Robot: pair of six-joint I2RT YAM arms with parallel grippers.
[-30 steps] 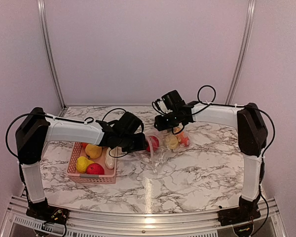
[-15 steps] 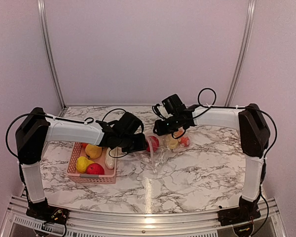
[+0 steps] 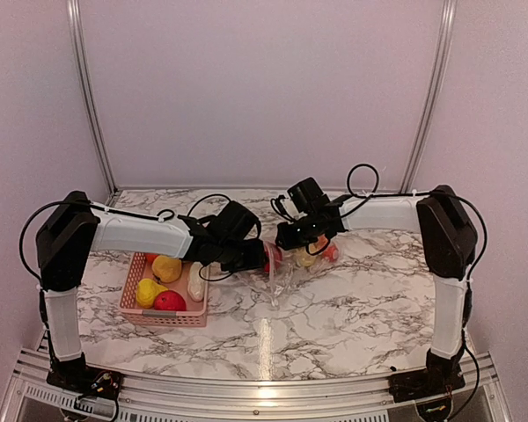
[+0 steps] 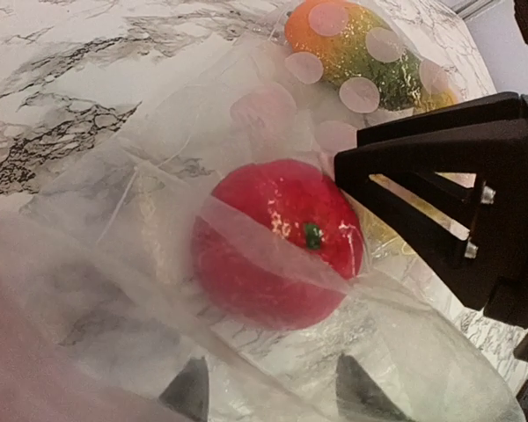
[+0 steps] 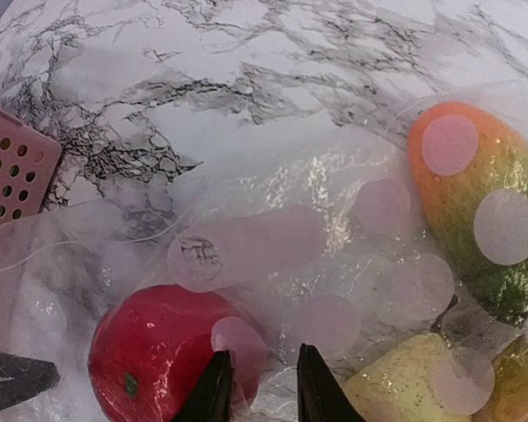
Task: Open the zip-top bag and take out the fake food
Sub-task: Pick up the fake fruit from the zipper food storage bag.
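Right wrist: right fingers point(image 5: 209, 396) narrowly apart, tips touching the zip-top bag point(image 5: 317, 202) beside fake food point(image 5: 154, 347).

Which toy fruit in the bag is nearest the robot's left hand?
The round red one, right in front of the left gripper; the orange-and-green one lies farther back.

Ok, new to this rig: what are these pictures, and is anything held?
Two robot arms, each ending in a two-finger gripper. The wide picture looks down from above; the others come from wrist cameras. On the marble table: a pink perforated plastic basket of fake fruit and a clear crinkly zip-top bag containing a glossy red plastic fruit and an orange-green one. The left gripper is open at the bag. The right gripper's fingers are close together over bag film; whether they grip it is unclear.
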